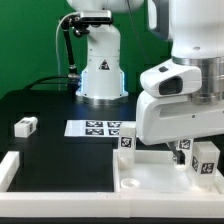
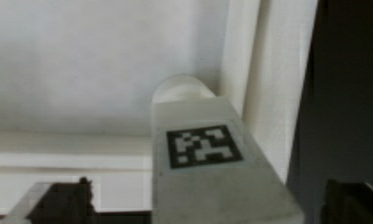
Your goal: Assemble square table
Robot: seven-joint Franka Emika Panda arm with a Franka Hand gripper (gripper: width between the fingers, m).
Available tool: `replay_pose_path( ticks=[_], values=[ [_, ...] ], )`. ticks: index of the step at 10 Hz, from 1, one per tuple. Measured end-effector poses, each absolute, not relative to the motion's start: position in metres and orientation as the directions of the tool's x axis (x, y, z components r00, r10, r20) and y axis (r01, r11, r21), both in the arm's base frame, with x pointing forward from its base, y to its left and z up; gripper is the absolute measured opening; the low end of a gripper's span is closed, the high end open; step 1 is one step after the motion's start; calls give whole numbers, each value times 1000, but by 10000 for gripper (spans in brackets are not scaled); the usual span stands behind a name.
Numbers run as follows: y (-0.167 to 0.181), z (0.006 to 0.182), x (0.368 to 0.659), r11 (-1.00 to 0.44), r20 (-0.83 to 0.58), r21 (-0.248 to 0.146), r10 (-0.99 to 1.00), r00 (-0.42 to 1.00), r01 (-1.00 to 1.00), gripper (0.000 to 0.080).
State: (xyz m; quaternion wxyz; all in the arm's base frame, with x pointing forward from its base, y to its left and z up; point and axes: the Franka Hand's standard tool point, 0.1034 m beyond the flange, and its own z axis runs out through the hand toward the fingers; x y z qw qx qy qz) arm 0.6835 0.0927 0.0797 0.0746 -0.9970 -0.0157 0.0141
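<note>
The gripper [image 2: 201, 208] was found spread wide, though not fully, with nothing pinched. In the wrist view, its dark fingertips [image 2: 58, 200] were visible at the frame edge. A white leg [image 2: 204, 120] bearing a black-and-white tag was located between them. A clear gap was observed on each side of the leg, and no contact was seen. The white recessed face of the panel [image 2: 76, 60] was seen behind the leg, directly below the gripper, and a raised rim ran alongside the leg.

In the exterior view, the gripper was positioned low over the end of the panel [image 1: 150, 185] toward the exterior view's right. An adjacent leg [image 1: 207, 160], tagged, was seen just beside the gripper. Whether it was the leg shown between the fingertips could not be told. A second leg [image 1: 127, 140] was located near the gripper, at a panel corner toward the exterior view's left. A third leg [image 1: 26, 126] lay on the black table [image 1: 60, 160], well apart from the gripper, at the exterior view's left. The marker board [image 1: 98, 128] lay flat beyond the second leg, between the panel and the arm's base [image 1: 100, 75]. A white bar [image 1: 12, 168] was seen at the table edge, farthest from the gripper.
</note>
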Motion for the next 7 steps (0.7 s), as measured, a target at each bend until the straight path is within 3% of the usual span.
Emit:
replay_pose_path(
  ticks=[3,5,7],
  values=[
    [93,79,683,-989,-31,-151,3,1000,-2,290],
    [94,79,683,-984,-45,-150,-88,995,-94,290],
    [97,78,681,-916,-6,-154,-374,928,-370,290]
  ],
)
